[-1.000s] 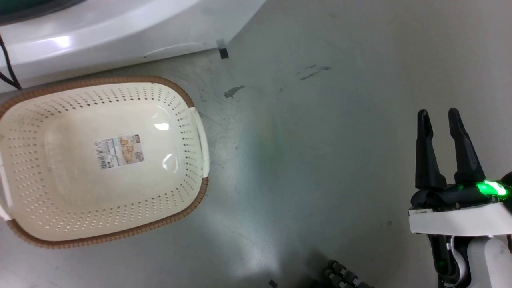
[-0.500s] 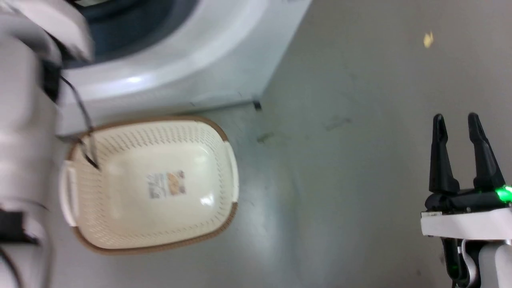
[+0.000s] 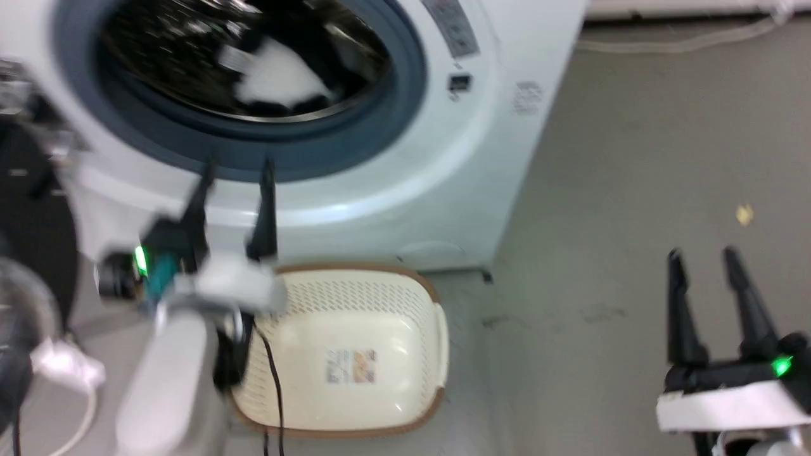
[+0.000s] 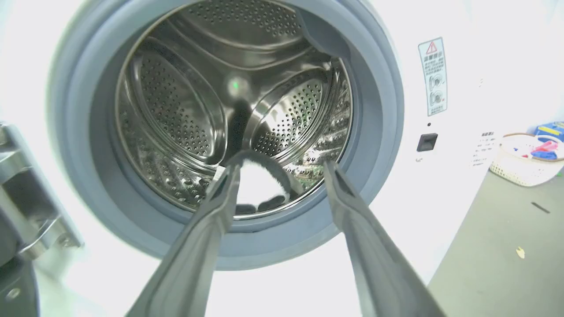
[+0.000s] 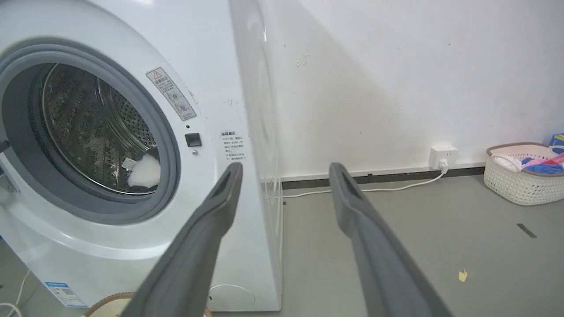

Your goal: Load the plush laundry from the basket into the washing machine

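Plush laundry [image 3: 279,79] in washing machine [image 3: 443,190], L claw [image 3: 238,168] spread by gasket [image 3: 402,95] edge

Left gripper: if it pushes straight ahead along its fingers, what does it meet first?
Left gripper points into the open drum. The plush lying at the drum's bottom looks first in line, though depth is unclear; the gasket sits close below.

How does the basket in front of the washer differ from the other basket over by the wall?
The basket at the washing machine is empty, its bottom sticker showing; the far basket holds pink and blue items. The basket lies just before the machine's front; the far basket stands off by the wall. Both are pale and perforated with a brown rim.
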Robot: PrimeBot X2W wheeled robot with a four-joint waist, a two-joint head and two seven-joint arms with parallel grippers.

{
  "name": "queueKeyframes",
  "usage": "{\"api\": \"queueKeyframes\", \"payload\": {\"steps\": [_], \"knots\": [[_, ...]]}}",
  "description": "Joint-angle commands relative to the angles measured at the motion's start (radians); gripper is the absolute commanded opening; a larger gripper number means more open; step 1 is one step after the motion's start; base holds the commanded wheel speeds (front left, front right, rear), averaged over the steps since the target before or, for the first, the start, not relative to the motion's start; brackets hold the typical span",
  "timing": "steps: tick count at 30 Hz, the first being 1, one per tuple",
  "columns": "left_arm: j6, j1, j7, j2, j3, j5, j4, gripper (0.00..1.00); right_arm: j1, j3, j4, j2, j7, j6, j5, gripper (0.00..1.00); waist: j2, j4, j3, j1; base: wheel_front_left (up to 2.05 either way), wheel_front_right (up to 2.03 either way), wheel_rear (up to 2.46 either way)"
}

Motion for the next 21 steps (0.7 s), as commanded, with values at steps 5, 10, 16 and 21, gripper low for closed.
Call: {"api": "queueKeyframes", "payload": {"steps": [5,10,16,21], "knots": [[0.047,0.255,-0.005,-0.037,0.019,0.01,-0.163,1.0,0.071,0.011,0.028,-0.001,-0.004,-0.001,-0.024,1.0,0.0,0.122,-0.138,0.0004,0.0,0.0,0.0],[0.067,0.408,-0.005,-0.067,0.011,0.035,-0.228,1.0,0.112,0.023,0.048,-0.001,-0.004,-0.001,-0.034,1.0,0.0,0.153,-0.178,0.0004,0.0,0.0,0.0],[0.131,0.564,-0.005,-0.111,0.023,0.065,-0.266,1.0,0.147,0.039,0.082,-0.001,-0.004,-0.001,-0.018,1.0,0.0,0.168,-0.208,0.0004,0.0,0.0,0.0],[0.125,0.598,-0.005,-0.122,0.043,0.063,-0.265,1.0,0.159,0.047,0.101,-0.001,-0.004,-0.001,-0.011,1.0,0.0,0.175,-0.218,0.0004,0.0,0.0,0.0]]}}
